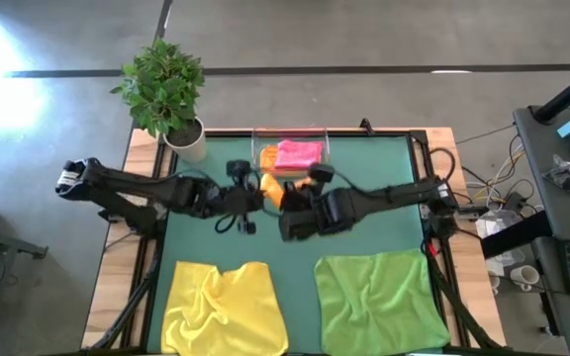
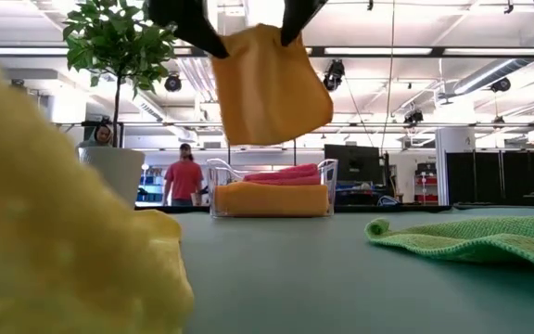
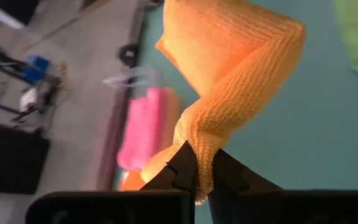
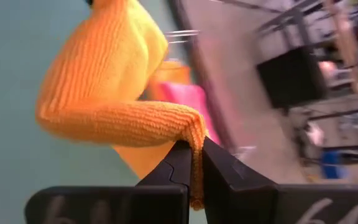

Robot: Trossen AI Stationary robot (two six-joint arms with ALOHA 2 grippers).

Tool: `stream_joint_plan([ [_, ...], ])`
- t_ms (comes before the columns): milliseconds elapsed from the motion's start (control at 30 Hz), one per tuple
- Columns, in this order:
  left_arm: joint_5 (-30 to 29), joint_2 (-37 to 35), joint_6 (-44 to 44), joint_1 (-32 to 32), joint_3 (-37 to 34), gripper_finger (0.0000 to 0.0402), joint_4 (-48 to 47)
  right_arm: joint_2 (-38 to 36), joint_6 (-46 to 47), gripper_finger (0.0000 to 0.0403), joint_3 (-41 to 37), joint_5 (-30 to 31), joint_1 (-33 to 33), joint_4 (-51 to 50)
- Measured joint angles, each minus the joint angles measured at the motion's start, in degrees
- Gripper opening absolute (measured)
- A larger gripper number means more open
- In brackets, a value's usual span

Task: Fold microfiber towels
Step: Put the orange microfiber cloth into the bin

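Orange microfiber towel [image 2: 269, 88] is held mid-air just before clear plastic tray [image 2: 324, 176], one corner pinched in closed left gripper [image 3: 197, 177], other in closed right gripper [image 4: 194, 165]; corners should be kept level & evenly tensioned for lay-down on dark green mat [image 1: 295, 247].

An orange towel [image 2: 269, 85] hangs doubled above the table; yellow [image 1: 224, 307] and green [image 1: 376, 300] lie crumpled.
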Motion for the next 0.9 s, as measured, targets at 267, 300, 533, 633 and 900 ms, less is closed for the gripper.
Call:
stream_joint_plan([
  [267, -0.1, 0.2, 6.2, 10.3, 0.6, 0.0002, 9.2, -2.0, -12.6, 0.0009, 0.2, 1.6, -10.9, 1.0],
  [300, 0.1, 0.4, 7.3, 11.3, 0.5, 0.0002, 10.8, -2.0, -13.8, 0.0009, 0.2, 1.6, -12.2, 1.2],
  [533, 1.6, 6.2, 12.8, 17.4, 1.7, 0.0002, 15.9, -2.0, -20.6, 0.0009, 0.2, -1.2, -21.5, 5.6],
  [633, 1.6, 9.3, 12.9, 19.4, 2.3, 0.0002, 15.8, -2.0, -23.4, 0.0009, 0.0, -7.3, -25.8, 8.3],
  [900, 1.7, 16.6, 13.0, 24.7, 5.5, 0.0002, 15.8, -2.0, -27.7, 0.0009, -4.1, -25.2, -35.7, 16.8],
])
